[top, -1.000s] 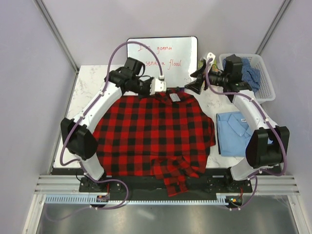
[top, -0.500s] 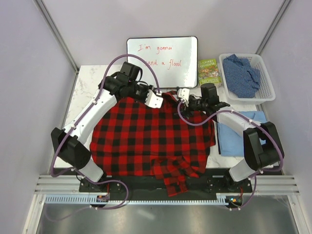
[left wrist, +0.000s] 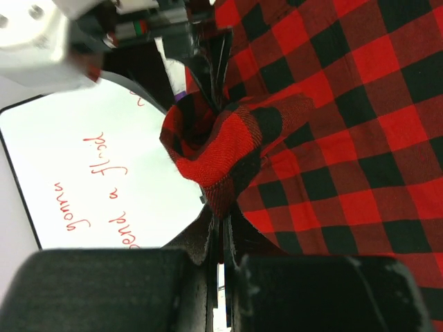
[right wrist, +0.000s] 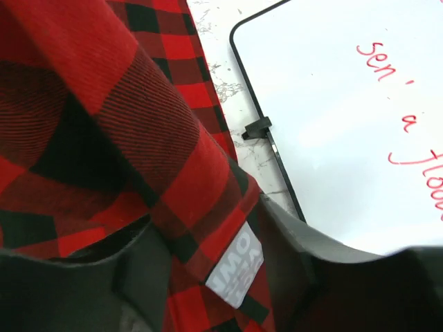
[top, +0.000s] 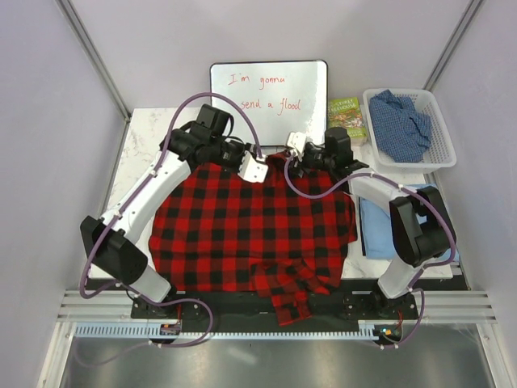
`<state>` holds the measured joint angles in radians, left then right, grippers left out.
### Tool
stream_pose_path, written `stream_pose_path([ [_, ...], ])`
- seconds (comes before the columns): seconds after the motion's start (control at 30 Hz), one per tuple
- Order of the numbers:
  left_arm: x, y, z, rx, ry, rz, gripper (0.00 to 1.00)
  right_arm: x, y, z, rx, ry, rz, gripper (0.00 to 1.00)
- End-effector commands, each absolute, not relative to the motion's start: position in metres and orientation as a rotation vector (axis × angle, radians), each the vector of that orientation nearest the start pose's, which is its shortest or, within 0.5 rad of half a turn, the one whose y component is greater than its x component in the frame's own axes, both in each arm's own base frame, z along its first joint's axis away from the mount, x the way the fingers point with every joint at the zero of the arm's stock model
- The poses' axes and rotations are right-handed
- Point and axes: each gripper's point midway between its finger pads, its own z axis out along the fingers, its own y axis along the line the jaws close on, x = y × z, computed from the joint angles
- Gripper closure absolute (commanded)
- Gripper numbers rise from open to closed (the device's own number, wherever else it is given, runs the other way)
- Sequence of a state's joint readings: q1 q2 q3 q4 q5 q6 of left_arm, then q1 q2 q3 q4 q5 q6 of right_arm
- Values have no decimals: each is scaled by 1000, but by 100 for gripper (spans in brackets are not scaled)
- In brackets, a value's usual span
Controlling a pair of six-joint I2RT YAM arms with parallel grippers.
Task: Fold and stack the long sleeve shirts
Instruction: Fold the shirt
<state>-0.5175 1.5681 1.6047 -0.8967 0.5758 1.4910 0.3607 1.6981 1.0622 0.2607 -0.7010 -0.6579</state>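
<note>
Well, I'm early on: flannel (top: 250, 226) unfolded, left jaws pinching its far edge, right jaws spread around its collar (right wrist: 208, 207); light blue shirt (top: 373, 230) looks folded, speckled shirt (top: 400, 125) in the basket (top: 443, 158).

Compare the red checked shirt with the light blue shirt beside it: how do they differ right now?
The red checked shirt lies spread wide across the table; the light blue shirt is a small folded bundle at its right. The left gripper pinches the red shirt's far edge and the right gripper straddles its collar; nothing grips the blue one. Both rest on the table.
</note>
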Motion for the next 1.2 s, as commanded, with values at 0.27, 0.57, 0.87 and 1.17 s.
stream_pose_path([
  [0.27, 348, -245, 295, 1958, 861, 37, 98, 426, 260, 172, -1385, 1327, 455, 100],
  [0.57, 524, -226, 326, 1472, 1145, 339, 98, 400, 250, 176, -1567, 1287, 554, 100],
  [0.87, 580, -255, 315, 1268, 1287, 169, 33, 417, 261, 250, -1421, 1259, 627, 100],
  [1.17, 532, -114, 265, 1158, 1689, -131, 32, 462, 238, 282, -1256, 1262, 533, 100],
])
